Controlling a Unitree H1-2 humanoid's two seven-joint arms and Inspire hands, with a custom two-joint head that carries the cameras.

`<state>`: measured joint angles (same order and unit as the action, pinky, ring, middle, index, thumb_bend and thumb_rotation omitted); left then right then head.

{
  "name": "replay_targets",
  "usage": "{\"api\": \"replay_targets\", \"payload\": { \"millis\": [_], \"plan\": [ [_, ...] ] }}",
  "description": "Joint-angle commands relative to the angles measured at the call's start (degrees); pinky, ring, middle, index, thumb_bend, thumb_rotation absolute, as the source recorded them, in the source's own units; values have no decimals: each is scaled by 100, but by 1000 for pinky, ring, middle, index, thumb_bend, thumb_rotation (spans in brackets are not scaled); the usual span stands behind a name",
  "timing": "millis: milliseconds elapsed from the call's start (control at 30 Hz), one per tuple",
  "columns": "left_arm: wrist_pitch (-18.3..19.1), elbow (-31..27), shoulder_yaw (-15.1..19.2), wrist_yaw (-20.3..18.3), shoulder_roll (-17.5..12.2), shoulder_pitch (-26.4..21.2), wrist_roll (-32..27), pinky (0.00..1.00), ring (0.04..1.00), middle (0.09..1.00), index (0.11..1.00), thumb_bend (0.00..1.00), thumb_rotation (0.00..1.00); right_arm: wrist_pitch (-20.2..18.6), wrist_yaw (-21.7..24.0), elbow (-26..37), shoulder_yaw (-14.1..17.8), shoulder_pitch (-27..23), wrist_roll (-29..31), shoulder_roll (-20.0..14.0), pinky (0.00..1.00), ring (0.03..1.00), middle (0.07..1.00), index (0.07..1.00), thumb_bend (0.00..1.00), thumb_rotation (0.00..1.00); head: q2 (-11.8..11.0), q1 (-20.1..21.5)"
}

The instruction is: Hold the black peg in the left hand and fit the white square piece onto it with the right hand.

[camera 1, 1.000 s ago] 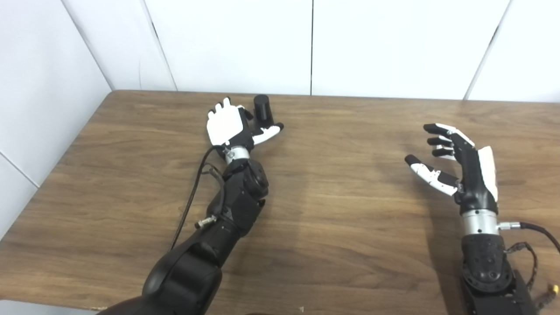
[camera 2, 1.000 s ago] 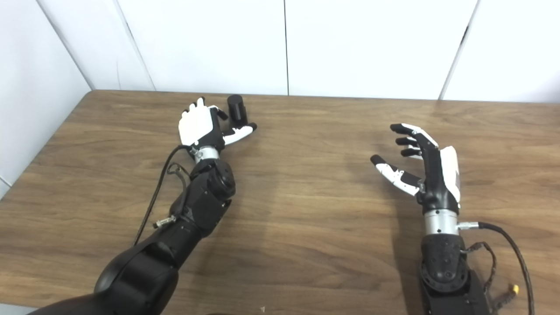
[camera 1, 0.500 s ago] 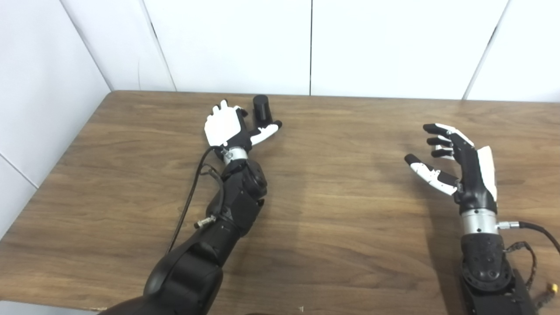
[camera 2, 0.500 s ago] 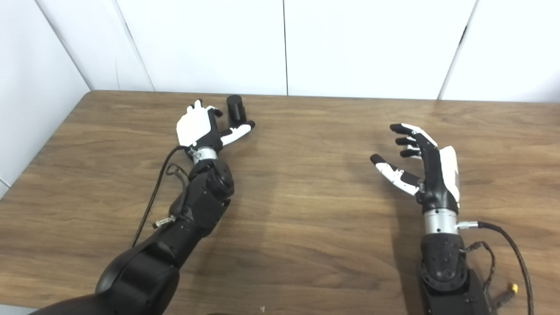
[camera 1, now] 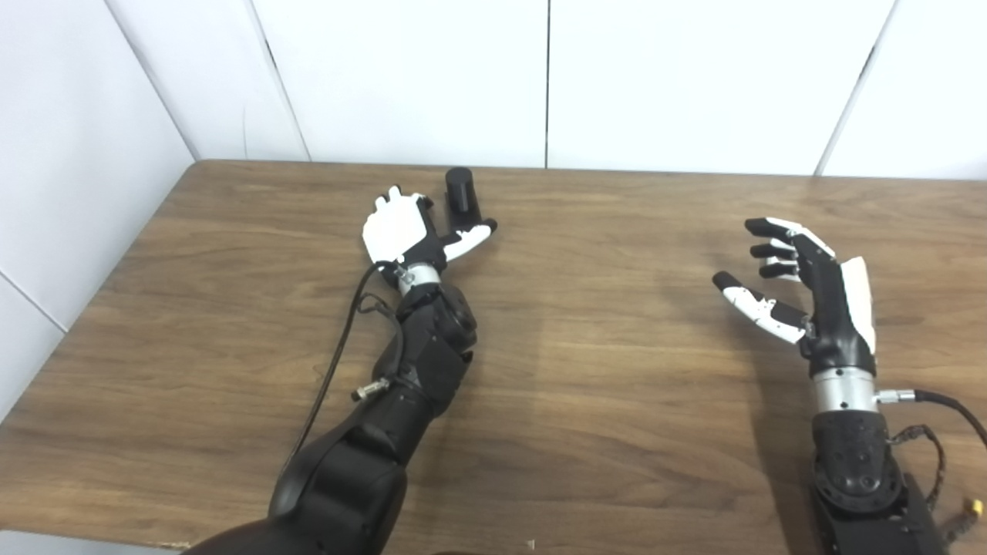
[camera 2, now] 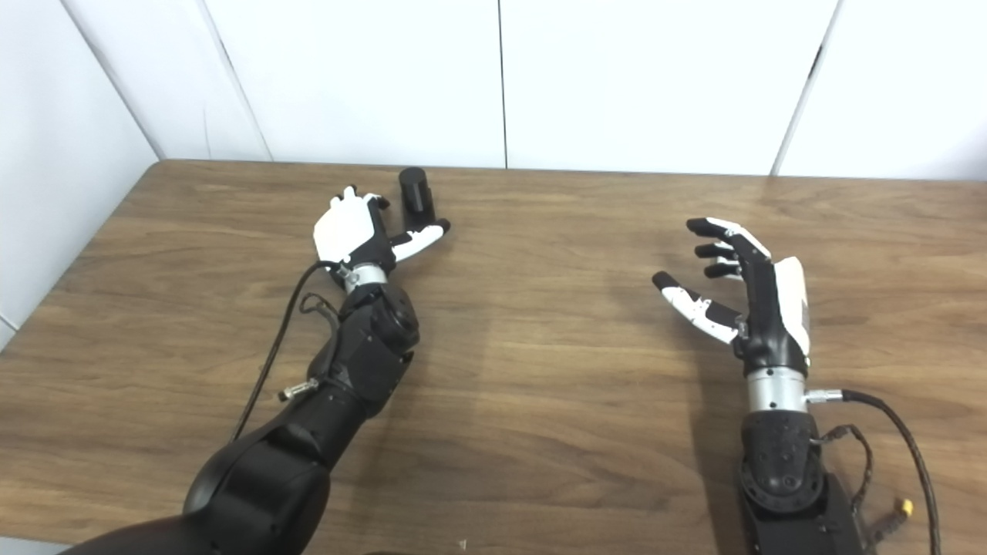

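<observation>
Two hands are up over the table [camera 1: 617, 401] on my feed. My left hand [camera 1: 401, 231] reaches far forward, white back toward me, fingers curled toward the peg [camera 1: 461, 199] and thumb stretched out under it; I cannot tell whether they actually grip it. The peg stands upright just right of that hand's fingers, near the table's far edge. My right hand [camera 1: 802, 285] waits well to the right, palm turned inward, fingers spread and holding nothing. I see no container. The table is brown wood grain, with white wall panels [camera 1: 401, 77] behind it.
</observation>
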<state>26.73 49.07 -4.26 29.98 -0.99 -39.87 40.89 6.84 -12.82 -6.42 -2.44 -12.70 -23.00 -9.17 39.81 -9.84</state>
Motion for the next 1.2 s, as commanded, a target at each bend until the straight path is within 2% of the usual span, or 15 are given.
{"api": "replay_targets", "payload": {
  "millis": [0,167,533,733,867,967,1167],
  "plan": [
    [19,-40,53,148,-11,-387,80,971,1000,1000,760,1000,669,108,-33,-4,4,26,-41,-15,584,685,757,718,545,275,5,1],
    [19,130,81,178,40,-488,25,999,1000,1000,792,1000,657,139,-58,-25,9,26,-47,-20,587,681,756,716,543,269,6,40],
    [19,451,38,184,63,-672,-12,984,1000,1000,818,1000,654,86,-68,62,16,58,-100,-24,576,674,757,718,536,267,14,110],
    [19,637,-61,284,87,-713,-17,965,1000,1000,789,1000,605,123,-105,75,42,81,-122,-18,569,655,743,712,540,270,27,139],
    [-10,732,-272,632,53,-675,-115,942,1000,1000,667,956,477,121,-117,110,61,122,-105,-4,568,651,741,707,542,273,42,167],
    [-110,811,-426,803,11,-664,-162,974,1000,1000,562,894,399,97,-114,141,78,156,-99,-6,569,651,743,706,540,273,50,170],
    [-195,663,-638,895,-58,-591,-291,1000,1000,964,484,841,312,15,-27,262,138,223,-9,-22,591,660,758,699,533,248,89,161]
  ]
}}
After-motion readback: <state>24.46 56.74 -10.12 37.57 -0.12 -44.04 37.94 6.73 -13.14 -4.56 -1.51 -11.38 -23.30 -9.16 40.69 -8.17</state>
